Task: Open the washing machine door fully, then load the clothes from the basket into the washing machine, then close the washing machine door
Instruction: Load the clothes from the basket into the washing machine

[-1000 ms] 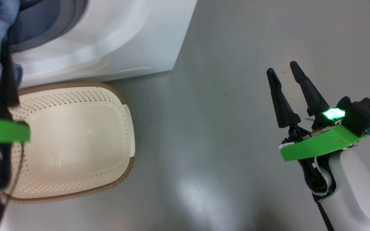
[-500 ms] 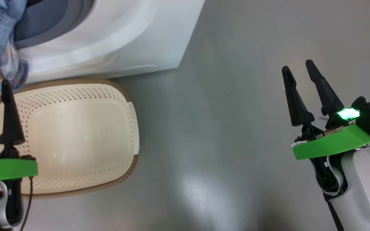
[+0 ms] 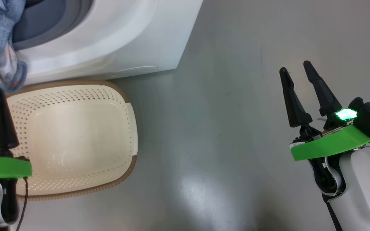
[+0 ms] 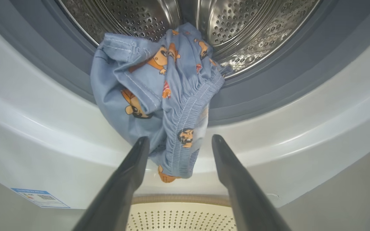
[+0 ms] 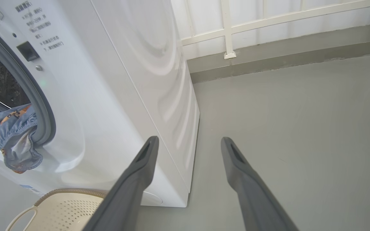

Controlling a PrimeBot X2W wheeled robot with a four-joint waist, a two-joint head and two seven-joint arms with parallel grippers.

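**Item: light-blue printed garment** (image 4: 159, 96), the clothes of the task
Location: draped across the grey-blue rubber ring (image 4: 268, 80) at the mouth of the washing machine (image 3: 124, 32). Its upper part lies inside the perforated steel drum (image 4: 252, 25). Its lower part hangs out over the white front lip, just above the basket (image 3: 130, 128).
Long axis: runs from the drum outward and down the machine's front. The gathered elastic band runs along that line and the loose end points at the floor (image 3: 220, 128).

**Item: basket**
Stands on the floor against the foot of the machine. Its smooth bottom looks bare, so loading appears nearly done.

**Item: left gripper** (image 4: 180, 138)
Fingers spread wide and holding nothing. The tips sit either side of the hanging end, just short of the cloth.

**Item: right gripper** (image 3: 295, 65)
Fingers apart and empty, over open floor well to the right of the machine.

**Handling note, step in hand (judged): getting the garment fully inside**
- Take the dangling end low down, with both fingers around the bunched band rather than a single layer.
- Lift it clear of the rubber ring and carry it deep into the drum.
- Let go only past the ring.
- Any fold left on the ring would likely be caught by the door, so check the lip before closing
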